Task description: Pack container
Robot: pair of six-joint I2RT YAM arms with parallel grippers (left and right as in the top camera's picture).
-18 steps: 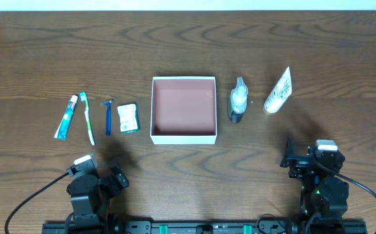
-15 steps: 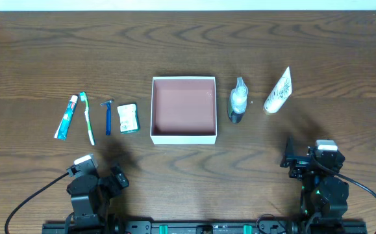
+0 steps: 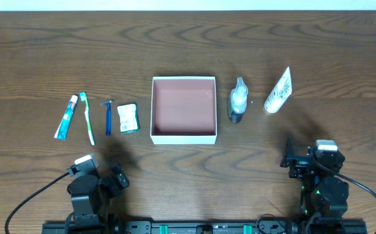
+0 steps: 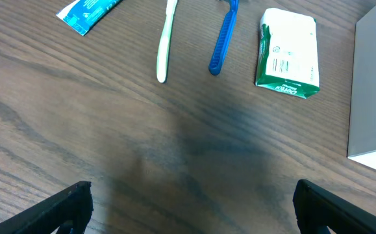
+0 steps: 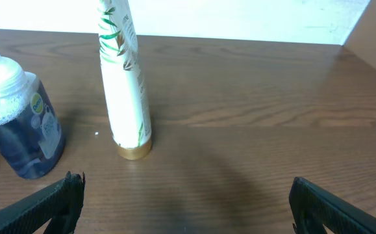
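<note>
The container, a square white-walled box with a reddish-brown inside, sits empty at the table's middle; its wall shows in the left wrist view. Left of it lie a toothpaste tube, a toothbrush, a blue razor and a green-white packet. Right of it lie a clear bottle and a white tube. My left gripper is open and empty near the front edge. My right gripper is open and empty, short of the bottle and the white tube.
The wooden table runs bare behind the items. Both arm bases and their cables sit at the front edge. A pale wall rises behind the table in the right wrist view.
</note>
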